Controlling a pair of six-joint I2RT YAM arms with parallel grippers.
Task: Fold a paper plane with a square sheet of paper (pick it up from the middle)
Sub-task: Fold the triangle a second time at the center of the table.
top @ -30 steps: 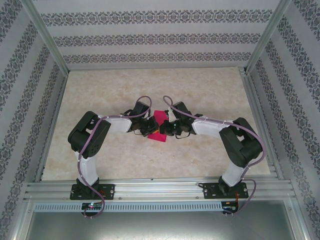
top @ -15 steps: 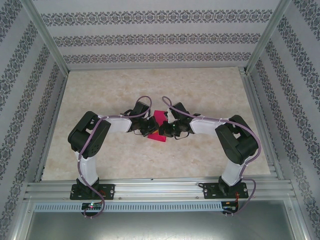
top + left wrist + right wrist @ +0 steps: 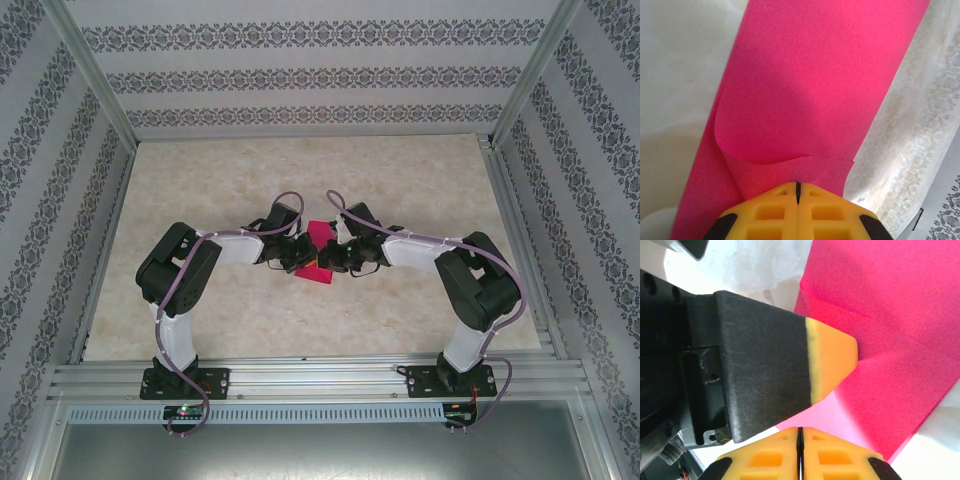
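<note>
1. Left end effector (image 3: 797,187): pads fully together, pinching the pink sheet of paper (image 3: 815,90) at its near edge.
2. The sheet is folded over on itself. A loose layer curls up just ahead of the left pads, and a flatter layer runs beneath it.
3. Right end effector (image 3: 800,432): pads closed to a thin seam. The paper's edge reaches the tips, but I cannot tell if it is actually pinched.
4. In the right wrist view, a left finger (image 3: 832,357) with a yellow tip lies across the paper, just beside the right pads.
5. Top view: both arms are bent inward and meet over mid-counter (image 3: 400,180), with the sheet between the two end effectors.
</note>
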